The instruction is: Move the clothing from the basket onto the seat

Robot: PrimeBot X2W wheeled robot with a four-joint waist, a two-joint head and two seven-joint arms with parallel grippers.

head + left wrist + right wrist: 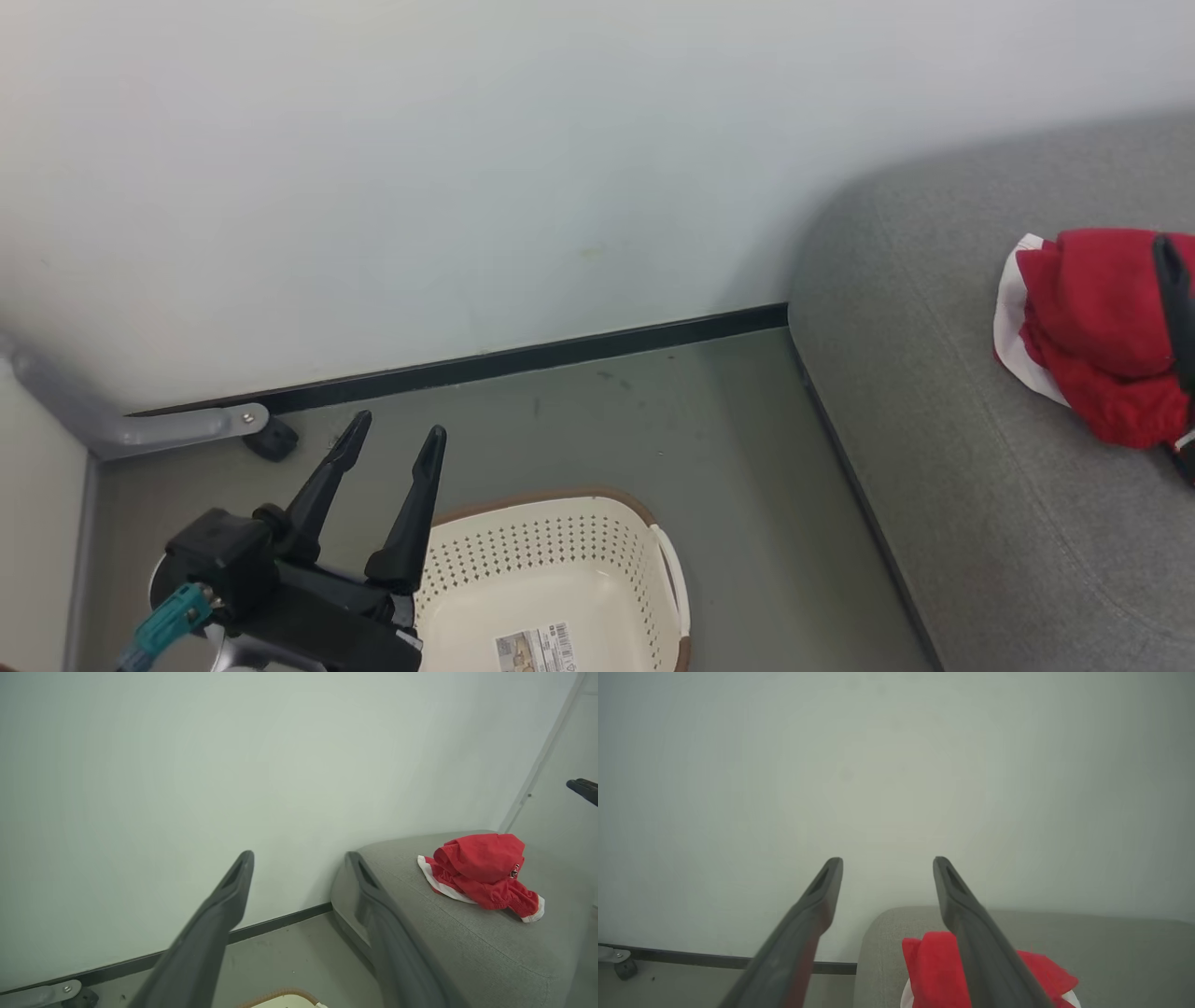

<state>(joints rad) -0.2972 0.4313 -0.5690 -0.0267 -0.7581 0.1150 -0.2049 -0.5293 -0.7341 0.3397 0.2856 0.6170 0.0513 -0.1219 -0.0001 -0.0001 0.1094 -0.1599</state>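
"Where is the soft bright red clothing with white trim (1092, 317)?"

"Bunched on the large grey fabric seat (934, 448), on the right."

"And the right claw (887, 863)?"

"Above the garment, fingers spread apart."

"The left claw (397, 431)?"

"Fingers apart too, by the left rim of the cream-white perforated plastic basket (560, 541), which stands on the grey floor (728, 448)."
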